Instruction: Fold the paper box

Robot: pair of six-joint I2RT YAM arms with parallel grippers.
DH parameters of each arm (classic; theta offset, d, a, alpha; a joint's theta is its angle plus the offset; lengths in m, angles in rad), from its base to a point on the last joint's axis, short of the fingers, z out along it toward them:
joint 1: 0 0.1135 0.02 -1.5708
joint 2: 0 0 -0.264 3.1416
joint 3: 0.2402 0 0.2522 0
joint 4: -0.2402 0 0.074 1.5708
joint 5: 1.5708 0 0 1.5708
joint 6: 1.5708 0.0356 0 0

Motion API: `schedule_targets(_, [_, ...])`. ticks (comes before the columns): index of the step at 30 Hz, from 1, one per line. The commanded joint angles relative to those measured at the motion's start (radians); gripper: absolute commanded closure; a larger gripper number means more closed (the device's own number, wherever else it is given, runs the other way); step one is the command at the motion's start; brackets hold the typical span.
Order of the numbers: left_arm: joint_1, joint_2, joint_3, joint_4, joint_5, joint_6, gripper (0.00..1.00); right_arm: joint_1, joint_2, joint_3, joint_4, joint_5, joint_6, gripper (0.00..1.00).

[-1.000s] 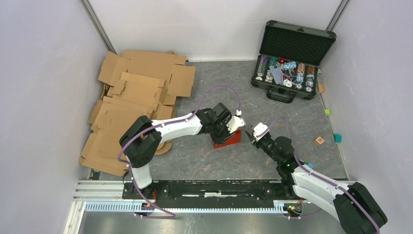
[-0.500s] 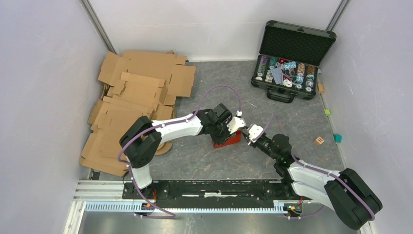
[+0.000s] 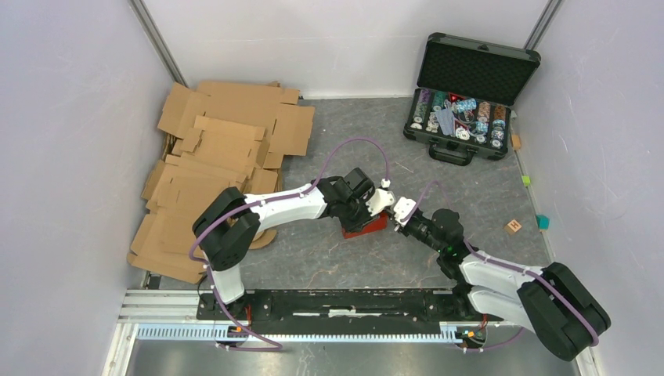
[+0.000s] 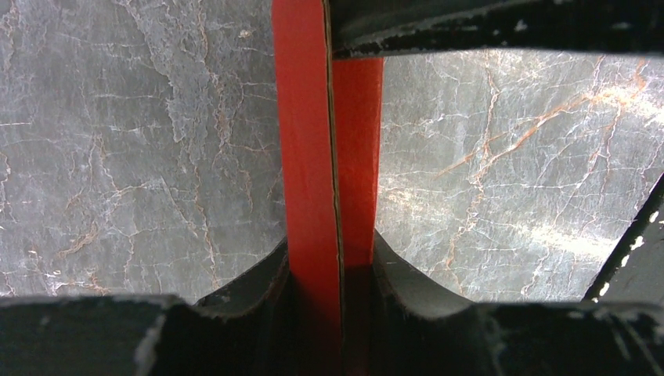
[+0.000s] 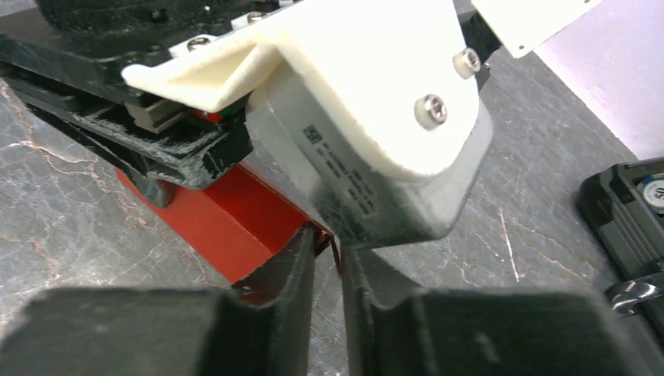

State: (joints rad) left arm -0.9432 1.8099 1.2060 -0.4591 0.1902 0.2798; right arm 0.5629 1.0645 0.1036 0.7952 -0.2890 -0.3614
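Observation:
The red paper box (image 3: 366,225) sits on the grey floor at the centre, mostly under my left wrist. My left gripper (image 3: 374,207) comes down on it from above. In the left wrist view a doubled red wall of the paper box (image 4: 305,141) stands upright between the jaws, and my left gripper (image 4: 333,266) is shut on it. My right gripper (image 3: 400,212) reaches in from the right to the box's near corner. In the right wrist view my right gripper (image 5: 329,244) has only a narrow gap, with a thin edge of the paper box (image 5: 227,223) at the fingertips (image 5: 301,251); grey floor shows through the gap.
Brown cardboard sheets (image 3: 219,157) lie piled at the left. An open black case of poker chips (image 3: 466,102) stands at the back right, its corner (image 5: 626,211) in the right wrist view. A wooden cube (image 3: 514,225) and a teal block (image 3: 543,222) lie near the right wall.
My right gripper has moved left up to the box's corner and its jaws have narrowed. The left arm and the box have stayed put.

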Motion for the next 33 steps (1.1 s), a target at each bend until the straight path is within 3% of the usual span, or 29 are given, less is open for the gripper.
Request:
schedule_targets(1, [-0.015, 0.017, -0.021, -0.067, -0.024, -0.022, 0.97, 0.002, -0.019, 0.036, -0.031, 0.017, 0.016, 0.71])
schedule_targets(6, [-0.017, 0.020, -0.022, -0.067, -0.031, -0.023, 0.97, 0.000, -0.038, 0.046, -0.086, 0.094, 0.016, 0.70])
schedule_targets(16, [-0.022, 0.026, -0.016, -0.075, -0.055, -0.021, 0.98, 0.001, -0.039, 0.072, -0.140, 0.088, 0.041, 0.88])
schedule_targets(25, [-0.027, 0.031, -0.013, -0.077, -0.061, -0.021, 0.98, 0.001, -0.096, 0.071, -0.218, 0.147, 0.070, 0.75])
schedule_targets(33, [-0.032, 0.040, -0.006, -0.083, -0.067, -0.020, 0.98, 0.001, -0.090, 0.087, -0.231, 0.116, 0.082, 0.98])
